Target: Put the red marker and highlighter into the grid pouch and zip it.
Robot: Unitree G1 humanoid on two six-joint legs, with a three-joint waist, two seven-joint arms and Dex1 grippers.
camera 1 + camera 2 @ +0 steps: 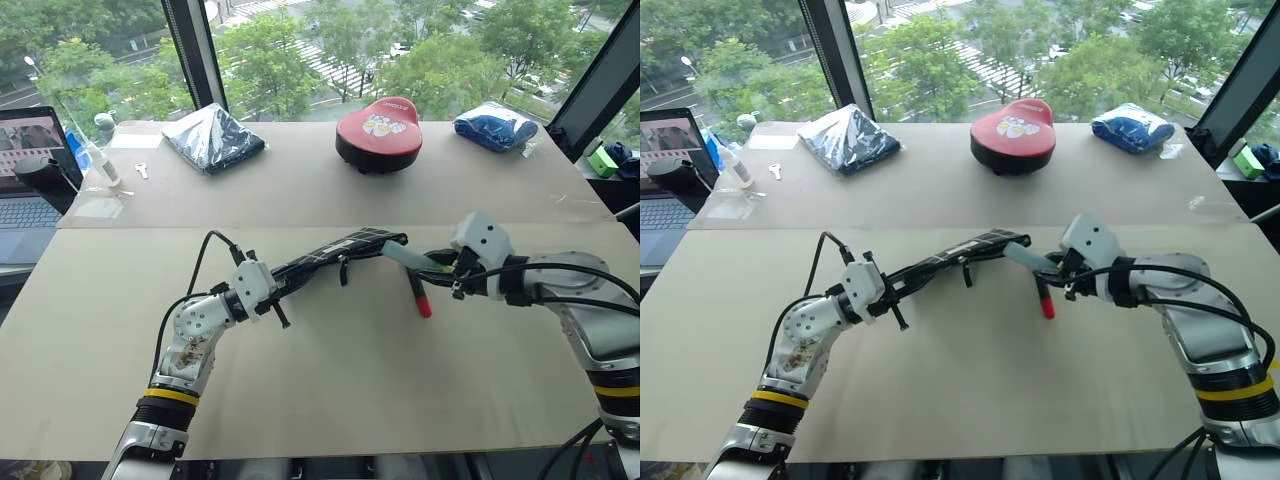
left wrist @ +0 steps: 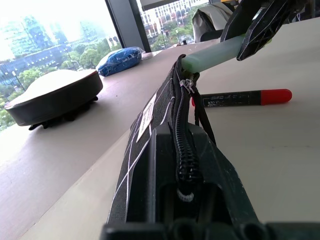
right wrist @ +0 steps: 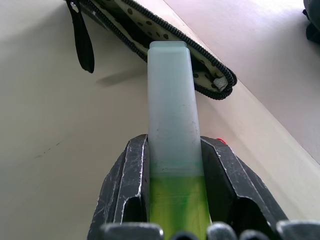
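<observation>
Two grippers busy: your left gripper (image 1: 262, 287) is clamped tight on one end of the grid pouch (image 1: 335, 250), your right gripper (image 1: 447, 267) is closed on the highlighter (image 3: 170, 135).

Pouch is held off the table (image 1: 330, 380), its far end reaching toward your right gripper, zipper open, dotted lining showing in the right wrist view. Highlighter's green body sits between your right fingers (image 3: 125, 190); pale cap points ahead, tip right at the open zipper edge near the pouch's end, not clearly inside. Strap (image 3: 82, 37) hangs just beside the cap. Red marker (image 1: 418, 296) lies on the table just below your right gripper, red end toward you, apart from the pouch. Bare tabletop lies all around both grippers on the near side.
</observation>
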